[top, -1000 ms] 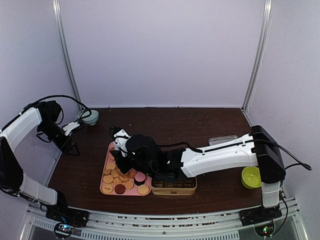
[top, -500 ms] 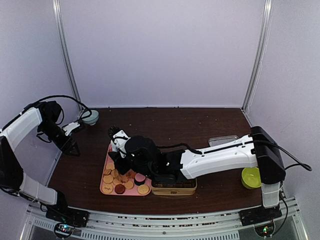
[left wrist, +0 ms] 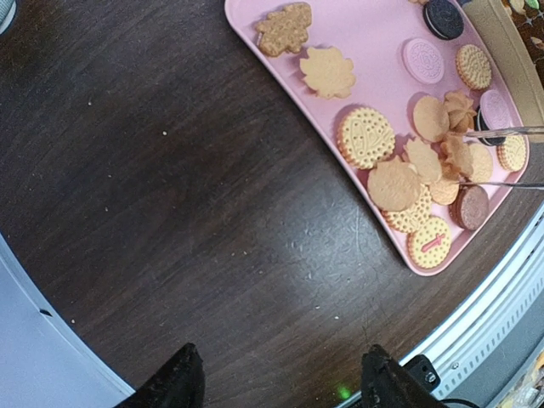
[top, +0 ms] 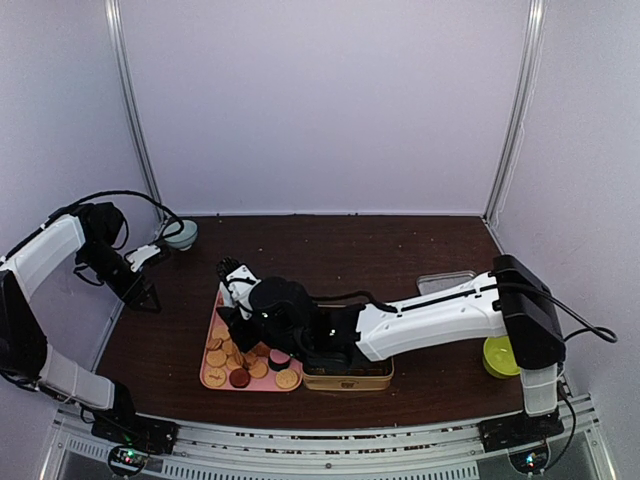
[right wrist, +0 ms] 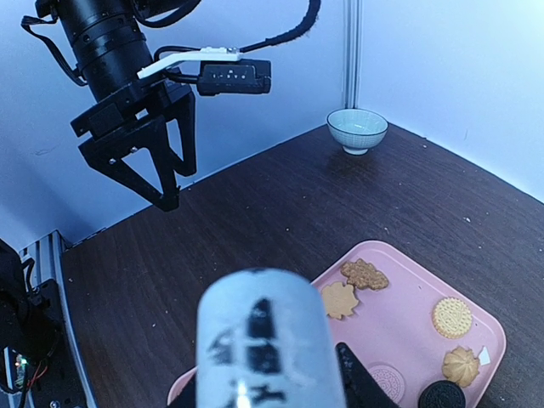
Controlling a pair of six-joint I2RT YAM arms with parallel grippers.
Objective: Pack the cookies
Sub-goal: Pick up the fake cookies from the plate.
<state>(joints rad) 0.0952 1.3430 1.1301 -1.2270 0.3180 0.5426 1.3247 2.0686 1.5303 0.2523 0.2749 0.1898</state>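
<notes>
1. Your cookies (left wrist: 393, 185) lie loose on the pink tray (left wrist: 357, 51), none lifted off it.
2. Your left gripper (left wrist: 280, 350) hangs left of the tray, fingers spread, holding nothing.
3. Your right gripper (right wrist: 268, 382) is over the tray, pinching the metal tongs (left wrist: 510, 132), whose tips straddle a tan cookie.

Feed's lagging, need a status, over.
Left gripper open, empty. Right gripper shut on tongs over pink tray. Cookies loose on tray, tong tips straddling one. Path unobstructed.
</notes>
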